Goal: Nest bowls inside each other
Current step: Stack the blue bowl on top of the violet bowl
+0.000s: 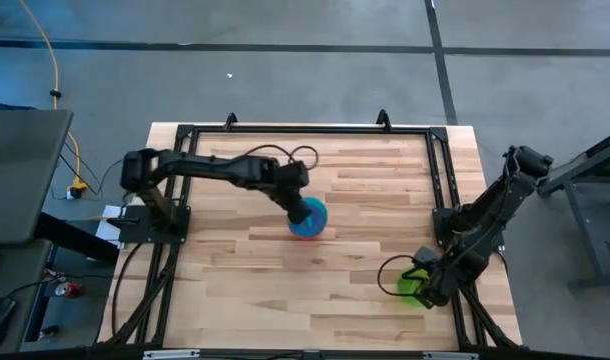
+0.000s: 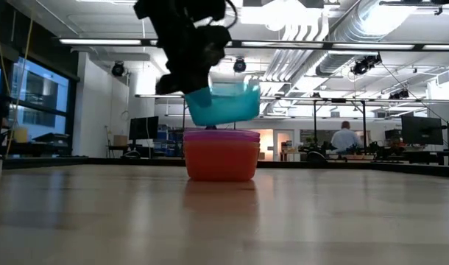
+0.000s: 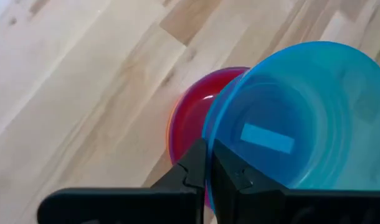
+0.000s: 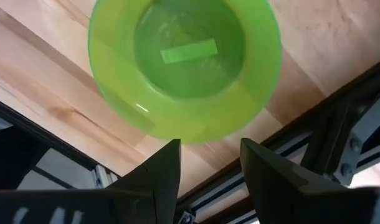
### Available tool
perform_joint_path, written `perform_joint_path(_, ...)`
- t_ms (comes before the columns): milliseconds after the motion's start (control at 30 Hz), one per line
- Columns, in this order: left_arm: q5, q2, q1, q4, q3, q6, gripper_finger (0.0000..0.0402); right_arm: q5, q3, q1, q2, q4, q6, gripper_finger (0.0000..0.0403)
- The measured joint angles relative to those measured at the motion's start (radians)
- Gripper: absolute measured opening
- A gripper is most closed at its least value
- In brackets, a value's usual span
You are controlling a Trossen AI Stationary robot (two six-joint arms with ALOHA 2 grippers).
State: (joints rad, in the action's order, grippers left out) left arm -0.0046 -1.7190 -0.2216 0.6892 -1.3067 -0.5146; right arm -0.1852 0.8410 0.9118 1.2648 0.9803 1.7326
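Observation:
My left gripper (image 1: 303, 208) is over the middle of the table, shut on the cyan-blue bowl (image 2: 223, 103). That bowl hangs just above a stack (image 2: 221, 154) of the orange, pink and purple bowls, whose base stands on the table. In the left wrist view the stack (image 3: 193, 118) shows under the cyan-blue bowl (image 3: 302, 118). My right gripper (image 4: 209, 163) is open near the table's right near corner, its fingertips just short of the rim of the green bowl (image 4: 184, 68), which sits upright on the table (image 1: 409, 284). The yellow bowl is out of view. My left gripper pinches the cyan-blue bowl's rim (image 3: 210, 146) on the side nearest the arm, one finger (image 3: 193, 165) outside the wall and one (image 3: 230, 171) inside. The fingers come from above, slanting from the table's left. The bowl is lifted clear and slightly tilted over the stack.
A black metal frame (image 1: 440, 180) runs along the table's far and side edges, and its rail (image 4: 314, 137) lies close to the right of the green bowl. Bare wooden tabletop (image 1: 245, 280) spreads around the stack. A person (image 2: 347, 138) stands far off in the room beyond.

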Motion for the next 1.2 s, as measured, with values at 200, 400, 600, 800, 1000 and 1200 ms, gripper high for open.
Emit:
perform_joint_path(200, -0.007, -0.093, -0.004, 0.075, -0.116, 0.084, 0.0000, 0.001, 0.000, 0.052, -0.004, 0.001, 0.087, 0.0158)
perform_joint_path(400, -0.022, -0.116, -0.029, 0.143, -0.161, 0.133, 0.0000, 0.028, -0.004, 0.091, -0.004, -0.003, 0.186, 0.0158)
perform_joint_path(600, -0.033, -0.116, -0.036, 0.194, -0.160, 0.159, 0.0000, 0.066, -0.006, 0.100, -0.004, 0.009, 0.282, 0.0158)
perform_joint_path(800, -0.037, -0.121, -0.032, 0.205, -0.160, 0.172, 0.0000, 0.077, -0.006, 0.100, -0.004, 0.059, 0.423, 0.0158)
perform_joint_path(1000, -0.041, -0.121, -0.032, 0.204, -0.160, 0.188, 0.0000, 0.096, -0.006, 0.100, -0.001, 0.063, 0.486, 0.0158)
perform_joint_path(1200, -0.040, -0.121, -0.031, 0.204, -0.160, 0.196, 0.0000, 0.112, -0.006, 0.088, 0.030, 0.128, 0.496, 0.0158)
